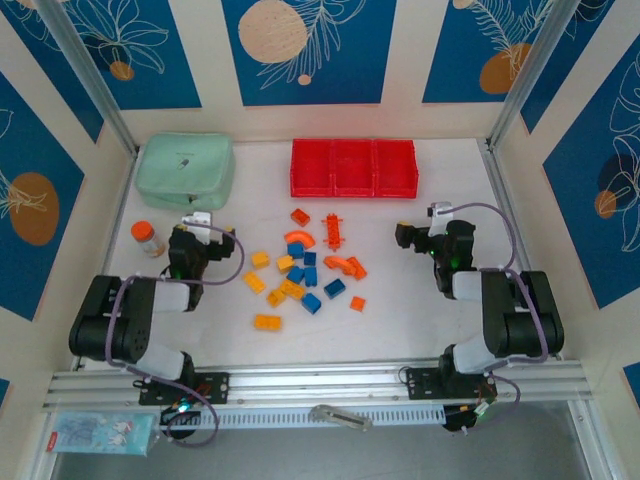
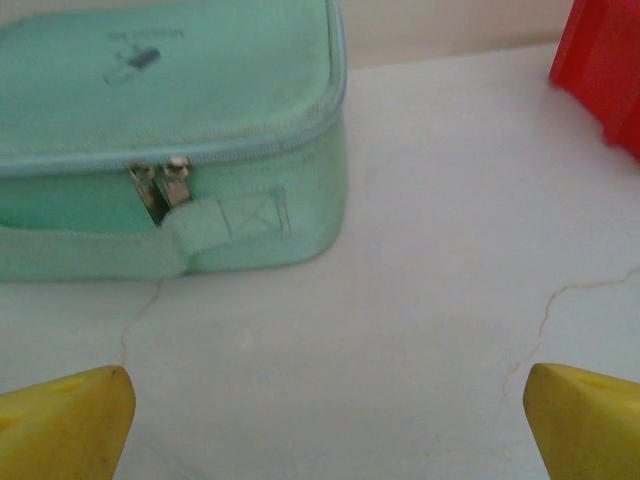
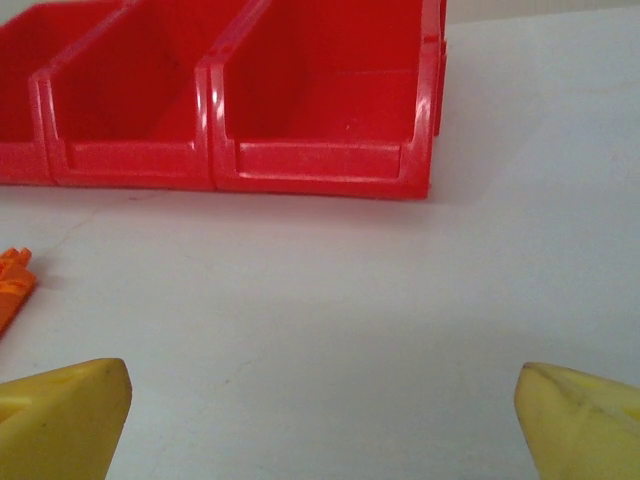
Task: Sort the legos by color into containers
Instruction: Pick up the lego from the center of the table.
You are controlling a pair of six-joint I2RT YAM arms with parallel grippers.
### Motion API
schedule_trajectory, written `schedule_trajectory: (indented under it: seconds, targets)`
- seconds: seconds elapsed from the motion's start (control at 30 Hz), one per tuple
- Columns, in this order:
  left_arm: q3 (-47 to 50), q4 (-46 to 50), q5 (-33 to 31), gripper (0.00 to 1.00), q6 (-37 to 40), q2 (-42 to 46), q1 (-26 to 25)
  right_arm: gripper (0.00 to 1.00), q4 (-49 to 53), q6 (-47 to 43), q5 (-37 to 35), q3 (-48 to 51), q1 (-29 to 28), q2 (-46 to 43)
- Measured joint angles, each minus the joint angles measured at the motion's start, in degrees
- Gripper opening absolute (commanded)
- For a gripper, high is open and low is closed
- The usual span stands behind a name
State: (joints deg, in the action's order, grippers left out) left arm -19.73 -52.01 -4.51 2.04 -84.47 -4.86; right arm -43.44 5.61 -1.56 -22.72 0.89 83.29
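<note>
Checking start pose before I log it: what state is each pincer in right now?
Left pincer: open, holding nothing.
Right pincer: open, holding nothing.

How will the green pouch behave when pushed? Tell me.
The pouch looks like zippered fabric, so it would probably dent, not stay stiff. Sitting broad and low, it seems unlikely to tip or roll; likely slides on the smooth table.

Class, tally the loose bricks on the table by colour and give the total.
Orange bricks: 6
Blue bricks: 6
Yellow bricks: 6
Total: 18
Several bricks touch, so a count may be off by one.
</note>
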Motion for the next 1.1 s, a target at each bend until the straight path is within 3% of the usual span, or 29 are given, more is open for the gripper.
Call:
schedule_trajectory:
  seconds: [0.17,0.37,0.53,0.73,0.93,1.1]
  targets:
    - [0.9,2.7,-0.3,0.99,-0.1,7.8,0.0,0.99,4.2,0.9,-0.5,-0.1,0.1,-8.9]
    - [-0.9,14.2,-1.5,0.99,-3.3,18.9,0.0,0.99,13.8,7.0,0.2,-3.5,2.6,-17.5]
    - [-3.2,22.4,-3.3,0.99,-11.0,26.9,0.0,0.99,28.7,17.7,-2.7,-11.7,4.3,-21.3]
    - [-3.2,31.6,-6.6,0.99,-20.6,34.5,0.2,0.99,38.6,26.6,-2.4,-12.7,7.7,-21.5]
    - [-5.0,44.5,-3.8,0.99,-26.1,37.8,0.2,0.99,49.3,28.1,-1.1,-16.6,3.2,-19.6]
    - [-7.9,52.8,4.1,0.99,-30.8,38.7,0.1,0.99,57.6,27.0,-1.0,-22.8,-2.9,-18.9]
